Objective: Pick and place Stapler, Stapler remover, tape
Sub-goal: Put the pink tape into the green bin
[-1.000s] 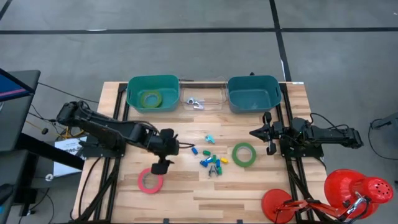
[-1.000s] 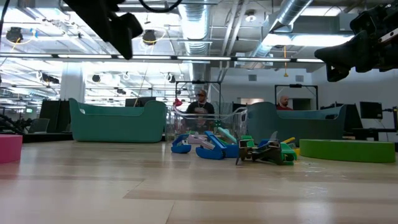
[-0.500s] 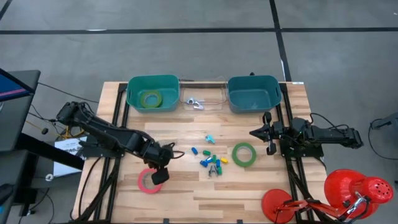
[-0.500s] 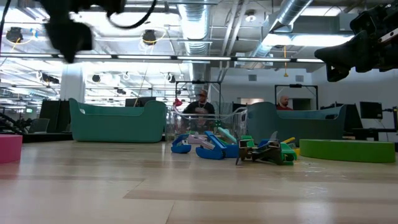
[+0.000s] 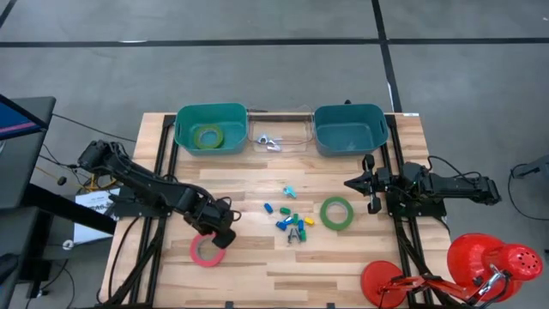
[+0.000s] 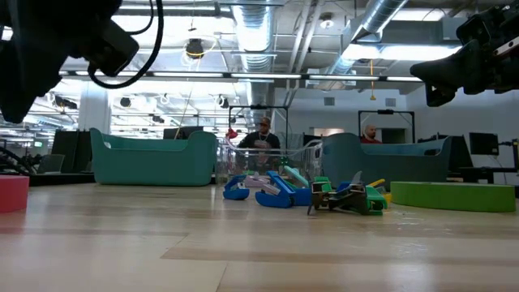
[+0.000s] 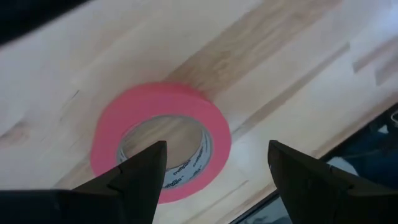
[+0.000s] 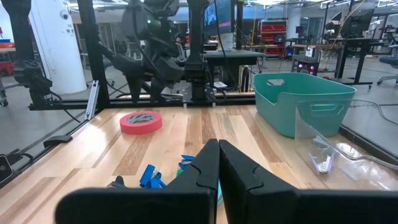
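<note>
The left arm has swung back and down across the wooden surface (image 5: 343,257): a second ago the left gripper (image 5: 216,243) hung beside the scatter of small pieces near the middle, and now it sits over the pinkish red tape roll (image 5: 206,251) near the surface's front left part. Its fingers (image 7: 143,177) are spread wide, one tip over the roll's hole and the other outside its rim; whether they touch the roll cannot be told. The roll itself lies flat where it lay before. The right arm has not shifted; the right gripper (image 5: 371,184) rests by the surface's right edge with its fingers pressed together, holding nothing. Everything else is unchanged.

Along the far edge stand three containers. The left teal bin (image 5: 184,142) holds one green tape roll (image 5: 207,136), lying flat on its floor. The right teal bin (image 5: 324,142) shows only its bare floor. Between them the clear tray (image 5: 300,142) holds a small metallic item (image 5: 269,142), too small to identify.

On the open surface a second green tape roll (image 5: 337,212) lies flat, right of centre and near the right gripper. Just to its left sits a loose cluster of small blue and green pieces (image 5: 292,221), with one small blue piece (image 5: 290,191) apart from it toward the far edge. In the low view these pieces include blue and green clip-like tools.
</note>
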Tool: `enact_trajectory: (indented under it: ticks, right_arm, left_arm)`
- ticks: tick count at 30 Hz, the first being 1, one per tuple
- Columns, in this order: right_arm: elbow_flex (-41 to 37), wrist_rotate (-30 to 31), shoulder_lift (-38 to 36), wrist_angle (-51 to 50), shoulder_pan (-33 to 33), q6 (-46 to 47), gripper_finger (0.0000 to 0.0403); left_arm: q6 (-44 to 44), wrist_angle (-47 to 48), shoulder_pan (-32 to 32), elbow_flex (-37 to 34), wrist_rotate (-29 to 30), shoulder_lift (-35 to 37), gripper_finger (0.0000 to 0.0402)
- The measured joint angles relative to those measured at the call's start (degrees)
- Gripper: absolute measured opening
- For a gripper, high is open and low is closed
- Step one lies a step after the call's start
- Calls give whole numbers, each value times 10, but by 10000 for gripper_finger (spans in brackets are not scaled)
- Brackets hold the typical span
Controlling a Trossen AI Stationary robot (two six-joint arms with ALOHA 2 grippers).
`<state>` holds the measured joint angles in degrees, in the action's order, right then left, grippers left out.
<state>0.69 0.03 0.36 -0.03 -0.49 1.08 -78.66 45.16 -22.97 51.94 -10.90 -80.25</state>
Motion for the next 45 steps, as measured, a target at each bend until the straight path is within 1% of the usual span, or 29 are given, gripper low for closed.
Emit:
enact_trajectory:
  ticks: [10, 16, 20, 30, 39, 43, 45]
  right_arm:
    - [0, 0, 0, 0, 0, 0, 0]
    - [0, 0, 0, 0, 0, 0, 0]
    - [0, 0, 0, 0, 0, 0, 0]
    - [0, 0, 0, 0, 0, 0, 0]
    - [0, 0, 0, 0, 0, 0, 0]
    - [0, 0, 0, 0, 0, 0, 0]
    - [0, 0, 0, 0, 0, 0, 0]
  left_arm:
    - [-36, -1, -7, -4, -1, -1, 269]
    - [-77, -46, -18, -4, -41, -22, 269]
    - [-114, -86, -22, -3, -43, -24, 269]
    - [-158, -89, -30, 24, -43, -24, 269]
    - [-162, -92, -38, 68, -42, -80, 269]
    - [-173, -91, -41, 71, -39, -94, 269]
    - [-180, -89, -45, 71, -28, -99, 269]
